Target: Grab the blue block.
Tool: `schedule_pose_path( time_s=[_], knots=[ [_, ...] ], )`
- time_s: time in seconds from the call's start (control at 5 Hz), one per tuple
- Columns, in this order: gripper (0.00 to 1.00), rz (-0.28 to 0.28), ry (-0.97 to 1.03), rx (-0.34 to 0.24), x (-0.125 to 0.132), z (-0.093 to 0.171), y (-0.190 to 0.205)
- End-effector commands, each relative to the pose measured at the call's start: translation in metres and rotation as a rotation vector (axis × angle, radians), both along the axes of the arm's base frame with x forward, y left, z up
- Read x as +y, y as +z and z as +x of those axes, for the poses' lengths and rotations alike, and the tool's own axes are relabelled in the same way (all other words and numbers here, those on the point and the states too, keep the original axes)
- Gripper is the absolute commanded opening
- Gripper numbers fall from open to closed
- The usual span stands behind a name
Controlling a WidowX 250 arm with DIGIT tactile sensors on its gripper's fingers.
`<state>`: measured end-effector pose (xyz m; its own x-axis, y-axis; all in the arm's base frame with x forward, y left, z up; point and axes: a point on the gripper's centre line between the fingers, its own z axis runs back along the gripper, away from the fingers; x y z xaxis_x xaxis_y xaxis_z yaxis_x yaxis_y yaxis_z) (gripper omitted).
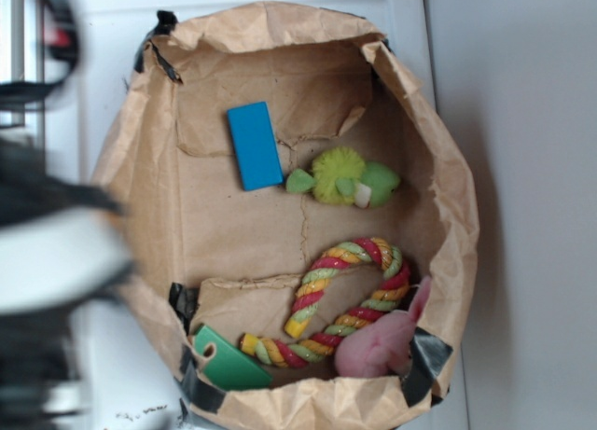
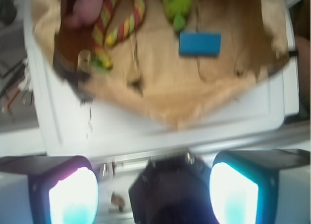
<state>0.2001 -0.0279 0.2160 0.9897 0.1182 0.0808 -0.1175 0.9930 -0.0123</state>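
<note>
The blue block [image 1: 254, 145] is a flat bright-blue slab lying on the floor of an opened brown paper bag [image 1: 453, 183], in its upper middle. In the wrist view the blue block [image 2: 199, 43] lies far ahead, past the near wall of the bag [image 2: 194, 105]. My gripper [image 2: 153, 184] is open, its two fingers [image 2: 73, 197] wide apart with nothing between them, and it hangs outside the bag over the white surface [image 2: 146, 131]. In the exterior view the arm [image 1: 51, 262] is a blurred dark-and-white shape at the left edge, well left of the block.
A yellow-green fuzzy toy [image 1: 343, 178] lies just right of the block. A striped rope toy [image 1: 347, 299], a pink soft toy [image 1: 378, 348] and a flat green piece [image 1: 229, 360] fill the bag's lower part. The bag's walls stand up all round.
</note>
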Motion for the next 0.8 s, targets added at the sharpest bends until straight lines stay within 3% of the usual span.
schedule_pose_path(
  time_s=[0.0, 0.4, 0.6],
  knots=[
    [1.00, -0.030, 0.201, -0.116, 0.007, 0.066, -0.008],
    [1.00, -0.118, 0.608, -0.213, 0.031, 0.080, -0.024],
    [1.00, -0.149, 0.849, -0.224, 0.044, 0.077, -0.035]
  ],
)
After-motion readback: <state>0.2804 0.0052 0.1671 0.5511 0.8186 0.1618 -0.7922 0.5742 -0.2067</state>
